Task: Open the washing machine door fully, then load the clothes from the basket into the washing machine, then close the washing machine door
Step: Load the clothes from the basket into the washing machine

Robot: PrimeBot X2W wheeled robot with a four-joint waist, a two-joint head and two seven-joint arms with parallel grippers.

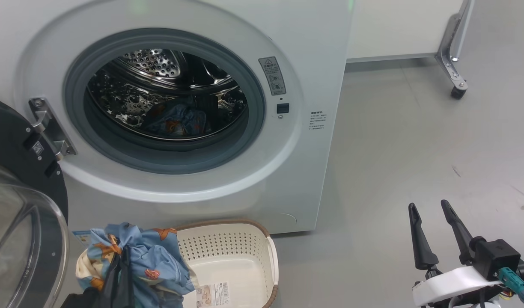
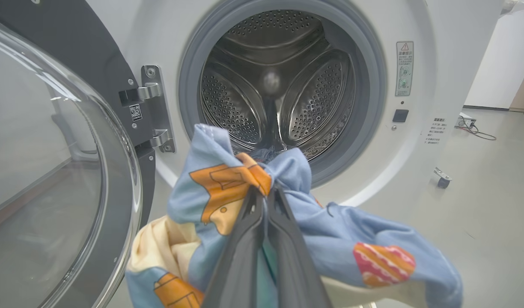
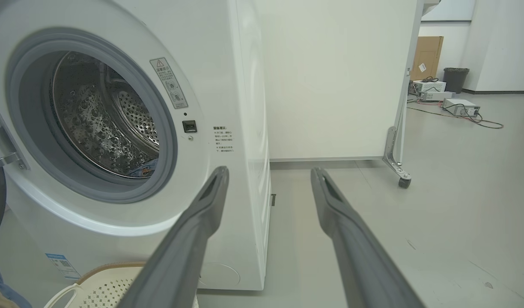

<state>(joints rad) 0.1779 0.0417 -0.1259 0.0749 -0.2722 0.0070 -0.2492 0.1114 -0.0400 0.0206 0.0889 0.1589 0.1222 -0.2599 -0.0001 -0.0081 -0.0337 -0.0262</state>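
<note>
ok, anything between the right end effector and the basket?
Nothing. In the head view, the stretch from the basket to the right end effector is bare grey floor.

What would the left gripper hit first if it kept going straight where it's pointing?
Probably the drum: the left gripper, shut on the clothes, points through the open washing machine mouth, near its lower rim. Depth is unclear.

Grey floor (image 1: 416, 141) under my cameras.
I see the washing machine (image 1: 305, 171) standing on it at far left, the basket (image 1: 223, 246) just in front of it at near left, and a panel's castor foot (image 1: 458, 93) far right.
</note>
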